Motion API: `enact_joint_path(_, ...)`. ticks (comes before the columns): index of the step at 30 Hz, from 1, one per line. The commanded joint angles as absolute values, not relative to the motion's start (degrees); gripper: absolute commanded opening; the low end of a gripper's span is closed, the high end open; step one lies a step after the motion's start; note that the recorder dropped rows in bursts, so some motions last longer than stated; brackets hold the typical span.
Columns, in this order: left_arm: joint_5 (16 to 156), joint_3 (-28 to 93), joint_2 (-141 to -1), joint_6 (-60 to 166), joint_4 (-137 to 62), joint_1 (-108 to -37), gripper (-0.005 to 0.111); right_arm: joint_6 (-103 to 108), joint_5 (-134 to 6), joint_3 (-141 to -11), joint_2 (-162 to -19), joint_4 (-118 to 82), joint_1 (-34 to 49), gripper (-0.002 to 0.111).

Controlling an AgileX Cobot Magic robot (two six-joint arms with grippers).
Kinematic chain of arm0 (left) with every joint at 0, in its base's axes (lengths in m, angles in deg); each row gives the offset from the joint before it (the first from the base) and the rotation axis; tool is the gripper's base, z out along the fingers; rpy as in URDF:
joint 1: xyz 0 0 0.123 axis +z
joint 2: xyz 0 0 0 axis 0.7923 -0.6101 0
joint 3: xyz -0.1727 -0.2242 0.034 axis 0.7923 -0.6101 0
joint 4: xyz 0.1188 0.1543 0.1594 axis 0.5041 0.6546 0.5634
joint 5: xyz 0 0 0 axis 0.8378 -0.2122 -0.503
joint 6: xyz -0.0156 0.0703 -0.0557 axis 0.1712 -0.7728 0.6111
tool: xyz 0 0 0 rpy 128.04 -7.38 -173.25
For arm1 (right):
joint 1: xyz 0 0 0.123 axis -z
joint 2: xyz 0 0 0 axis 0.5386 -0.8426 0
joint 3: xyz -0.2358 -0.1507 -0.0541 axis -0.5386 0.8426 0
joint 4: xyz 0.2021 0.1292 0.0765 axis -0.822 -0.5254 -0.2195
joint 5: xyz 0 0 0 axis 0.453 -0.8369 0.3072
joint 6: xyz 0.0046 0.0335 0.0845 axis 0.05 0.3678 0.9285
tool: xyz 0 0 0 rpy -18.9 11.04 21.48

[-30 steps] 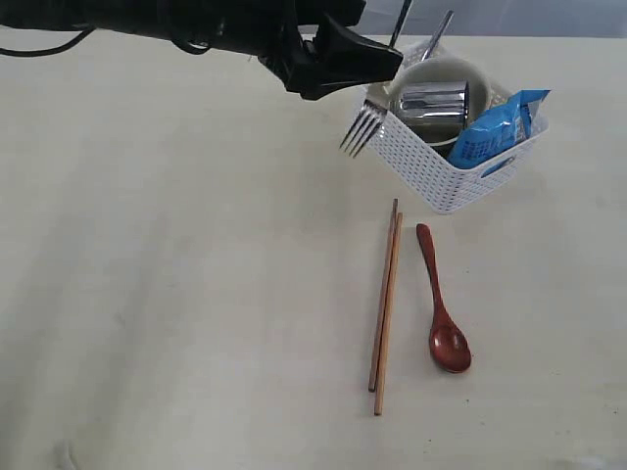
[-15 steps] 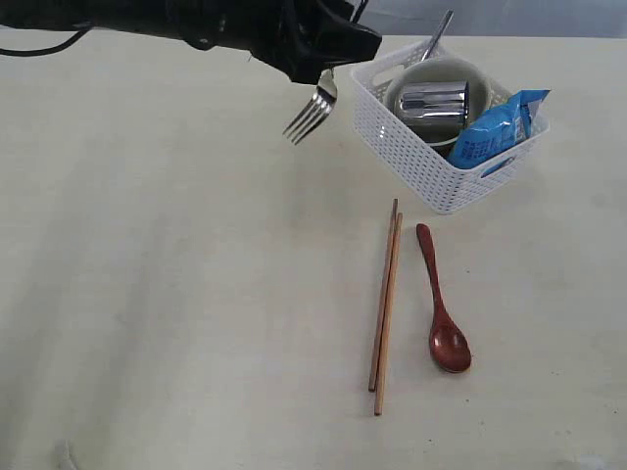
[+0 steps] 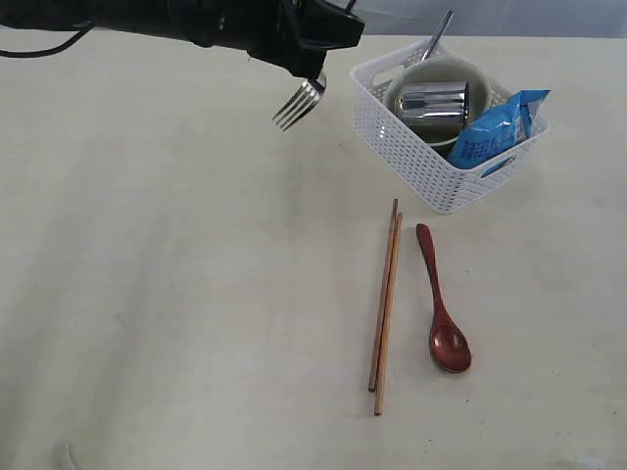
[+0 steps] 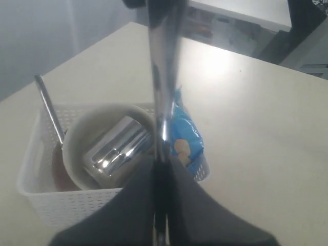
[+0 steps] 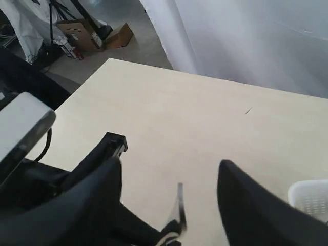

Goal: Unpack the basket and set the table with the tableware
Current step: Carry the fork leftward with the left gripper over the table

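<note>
My left gripper (image 3: 315, 70) hangs above the table (image 3: 147, 294), just left of the white basket (image 3: 431, 171), shut on a steel fork (image 3: 297, 102) whose tines point down and left. In the left wrist view the fork's handle (image 4: 164, 77) runs straight out from the shut gripper (image 4: 163, 165). The basket holds a cream bowl (image 3: 476, 78), a shiny steel cup (image 3: 431, 100) lying in it, and a knife (image 3: 438, 35) standing up at the back. Two chopsticks (image 3: 385, 305) and a red-brown spoon (image 3: 443, 313) lie on the table. My right gripper (image 5: 170, 166) stands open around the fork's free end (image 5: 180, 204).
A blue snack bag (image 3: 495, 127) leans in the basket's right end. The left arm (image 3: 147, 20) stretches along the table's far edge from the left. The basket's corner (image 5: 312, 197) shows in the right wrist view.
The fork has moved left, away from the basket's rim. The left gripper has closed on it and the right gripper has let go.
</note>
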State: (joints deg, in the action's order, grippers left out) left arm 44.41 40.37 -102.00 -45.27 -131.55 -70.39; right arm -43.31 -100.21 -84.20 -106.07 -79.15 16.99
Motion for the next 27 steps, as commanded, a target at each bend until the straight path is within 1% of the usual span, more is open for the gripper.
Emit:
enact_joint_path(1, 48.39, 39.99, -101.56, -40.69, -130.38, -70.28, 0.000, -44.42, -99.71, -84.10, -105.27, -79.15, 17.71, 0.061)
enact_joint_path(3, 52.52, 39.99, -101.31, -34.54, -127.16, -70.28, 0.000, -44.42, -99.71, -84.24, -104.11, -78.05, 19.36, 0.060)
enact_joint_path(7, 60.05, 39.12, -99.75, -15.36, -112.74, -70.28, 0.000, -40.75, -100.35, -84.24, -100.93, -74.63, 25.07, 0.060)
enact_joint_path(9, 62.84, 37.24, -98.40, -7.00, -106.04, -70.28, 0.000, -37.39, -100.59, -83.67, -99.34, -71.21, 27.91, 0.060)
enact_joint_path(13, 69.42, 31.33, -95.21, 1.09, -102.18, -70.56, 0.000, -36.72, -100.25, -79.95, -96.69, -69.27, 31.37, 0.060)
enact_joint_path(18, 75.75, 23.05, -90.76, 9.40, -102.18, -72.37, 0.000, -39.08, -99.67, -74.31, -94.77, -68.57, 31.85, 0.060)
enact_joint_path(23, 83.58, 16.57, -88.17, 14.38, -102.18, -77.72, 0.000, -42.08, -99.67, -70.70, -94.14, -68.57, 31.85, 0.060)
enact_joint_path(27, 85.69, 13.78, -88.00, 15.80, -102.18, -78.24, 0.000, -42.35, -99.92, -69.52, -93.75, -68.57, 31.85, 0.060)
